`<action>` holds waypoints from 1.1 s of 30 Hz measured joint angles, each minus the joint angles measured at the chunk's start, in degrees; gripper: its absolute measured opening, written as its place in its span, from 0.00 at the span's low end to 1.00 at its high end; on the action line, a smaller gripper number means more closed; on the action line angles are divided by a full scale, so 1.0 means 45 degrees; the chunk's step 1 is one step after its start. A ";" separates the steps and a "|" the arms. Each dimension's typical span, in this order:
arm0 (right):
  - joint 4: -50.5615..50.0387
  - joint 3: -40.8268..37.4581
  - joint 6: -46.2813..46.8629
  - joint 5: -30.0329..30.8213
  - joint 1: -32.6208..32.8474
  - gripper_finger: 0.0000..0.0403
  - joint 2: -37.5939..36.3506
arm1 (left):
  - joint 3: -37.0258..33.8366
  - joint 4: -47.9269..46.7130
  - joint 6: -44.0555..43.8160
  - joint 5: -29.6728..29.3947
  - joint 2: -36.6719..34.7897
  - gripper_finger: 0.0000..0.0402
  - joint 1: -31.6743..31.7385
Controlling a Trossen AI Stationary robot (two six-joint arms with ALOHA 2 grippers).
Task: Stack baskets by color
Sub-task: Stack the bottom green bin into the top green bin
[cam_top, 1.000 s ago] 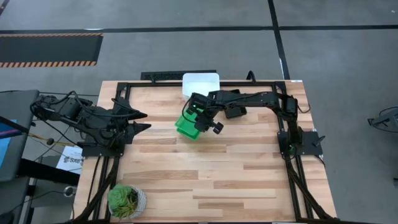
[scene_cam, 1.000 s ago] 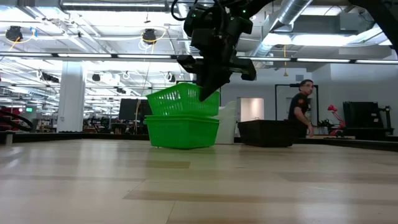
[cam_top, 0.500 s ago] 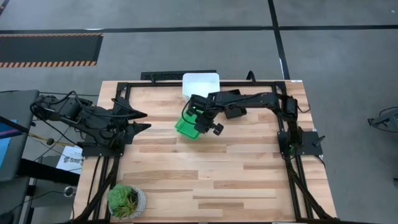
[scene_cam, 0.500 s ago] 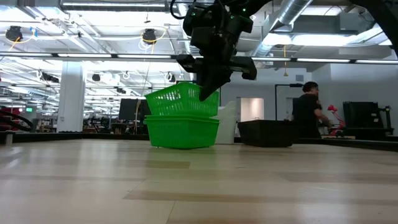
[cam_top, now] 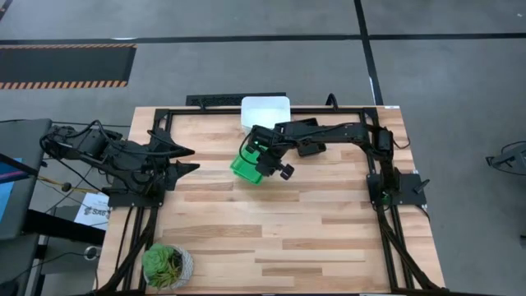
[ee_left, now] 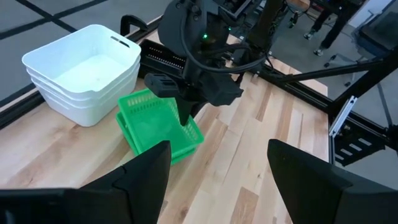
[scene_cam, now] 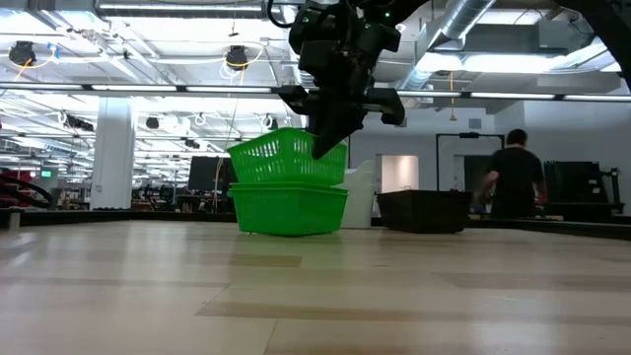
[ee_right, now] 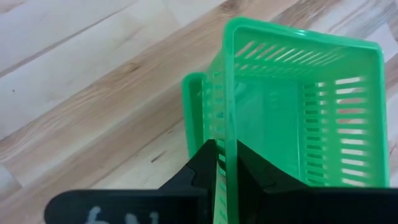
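Right pincer pinching wall of green basket, held tilted, partly nested in second green basket resting on wooden surface. White basket stack just beyond, near far edge. Left pincer parked at left side, fingers spread, empty. Potted plant at near-left corner.

Green baskets: slotted glossy plastic. White baskets: smooth plastic. Desk: matt wood planks w/ black metal frame.
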 joint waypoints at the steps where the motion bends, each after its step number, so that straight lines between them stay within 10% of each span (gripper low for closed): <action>1: -0.0026 0.0000 -0.0015 0.0000 0.0000 0.15 0.0000 | 0.0000 0.0001 0.0000 0.0000 0.0000 0.64 0.0000; 19: 0.0542 0.0005 -0.0027 0.0752 -0.0102 0.48 0.0005 | 0.0000 -0.0007 0.0151 0.0043 0.0005 0.64 0.0000; 33: -0.0097 0.0005 0.1263 0.1777 0.0147 0.26 0.0015 | 0.0000 -0.0551 0.0032 0.0170 0.0015 0.64 0.0000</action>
